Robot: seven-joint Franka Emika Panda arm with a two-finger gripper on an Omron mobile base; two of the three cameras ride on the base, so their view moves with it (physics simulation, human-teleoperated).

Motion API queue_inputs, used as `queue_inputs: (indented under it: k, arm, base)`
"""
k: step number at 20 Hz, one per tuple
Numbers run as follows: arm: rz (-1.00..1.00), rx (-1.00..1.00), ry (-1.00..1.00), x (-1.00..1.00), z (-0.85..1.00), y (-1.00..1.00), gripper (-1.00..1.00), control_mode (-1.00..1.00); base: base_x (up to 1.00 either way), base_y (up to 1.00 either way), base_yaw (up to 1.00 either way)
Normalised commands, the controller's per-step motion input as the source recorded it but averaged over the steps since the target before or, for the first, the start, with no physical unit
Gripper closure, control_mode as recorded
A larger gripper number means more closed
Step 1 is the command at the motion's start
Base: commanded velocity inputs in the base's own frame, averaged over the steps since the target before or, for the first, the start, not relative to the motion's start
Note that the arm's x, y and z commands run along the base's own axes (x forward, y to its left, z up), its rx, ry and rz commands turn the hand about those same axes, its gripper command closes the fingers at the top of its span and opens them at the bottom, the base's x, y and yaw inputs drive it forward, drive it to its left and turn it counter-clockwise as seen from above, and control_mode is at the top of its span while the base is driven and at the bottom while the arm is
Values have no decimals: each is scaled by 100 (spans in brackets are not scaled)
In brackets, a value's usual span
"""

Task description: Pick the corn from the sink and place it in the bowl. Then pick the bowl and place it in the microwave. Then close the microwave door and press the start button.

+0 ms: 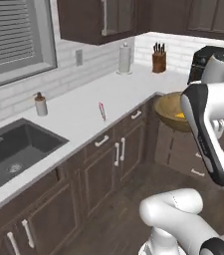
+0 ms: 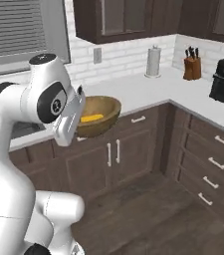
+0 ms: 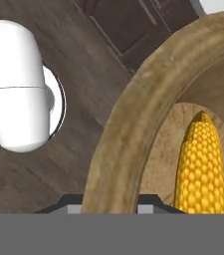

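Kitchen floor below; tool [image 3: 111, 201] grasps bowl [image 2: 103, 112] rim, corn [image 2: 91, 118] inside; no writing legible.

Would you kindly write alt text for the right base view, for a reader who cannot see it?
The white robot arm holds a wooden bowl by its rim in the air before the dark kitchen cabinets, with the yellow corn lying inside. A paper towel roll and knife block stand on the counter behind.

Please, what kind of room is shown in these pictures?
A home kitchen, rendered: a dark sink set in a white counter, a knife block by the tiled wall, and brown cabinets below.
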Motion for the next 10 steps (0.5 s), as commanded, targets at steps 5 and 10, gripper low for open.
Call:
queue_inputs:
  k: [5,10]
  arm:
    - [0,0,0,0,0,0,100,100]
    - [0,0,0,0,0,0,100,100]
  base:
    - [0,-5,-97]
    - [0,-16,-94]
